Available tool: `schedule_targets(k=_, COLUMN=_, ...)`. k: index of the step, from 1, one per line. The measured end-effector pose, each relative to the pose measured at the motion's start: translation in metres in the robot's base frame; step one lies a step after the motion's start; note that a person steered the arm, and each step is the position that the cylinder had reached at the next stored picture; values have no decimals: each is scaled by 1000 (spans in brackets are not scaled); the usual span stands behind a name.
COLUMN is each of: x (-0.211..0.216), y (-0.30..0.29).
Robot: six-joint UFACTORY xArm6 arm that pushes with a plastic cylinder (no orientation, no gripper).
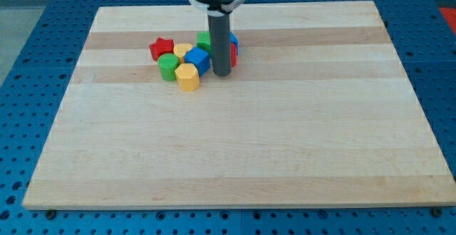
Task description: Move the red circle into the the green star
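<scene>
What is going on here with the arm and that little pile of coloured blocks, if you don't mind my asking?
A robot arm is pushing blocks around a wooden board with a dark rod. My tip sits at the right edge of a tight cluster near the view's top: a red star, a green block, a yellow block and a blue block. More blocks sit behind the rod, mostly hidden, so I cannot tell whether the red circle has reached the green star.

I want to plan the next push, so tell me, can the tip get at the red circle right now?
Probably yes. My tip stands at the cluster's right edge, and a red block, likely the circle, shows just behind the rod, mostly hidden. The green block beside it may be the star; its shape is unclear.
</scene>
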State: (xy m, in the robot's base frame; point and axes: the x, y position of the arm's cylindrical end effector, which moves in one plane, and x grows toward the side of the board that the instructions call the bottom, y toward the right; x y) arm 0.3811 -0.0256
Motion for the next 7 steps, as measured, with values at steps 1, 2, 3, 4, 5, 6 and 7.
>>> schedule_targets(k=1, x=-5, y=3)
schedule_targets(k=2, x=-2, y=22)
schedule_targets(k=3, x=-2, y=60)
schedule_targets(k=4, x=-4, y=85)
schedule_targets(k=5, x=-8, y=74)
schedule_targets(k=6, x=-17, y=59)
schedule_targets(k=7, x=-28, y=58)
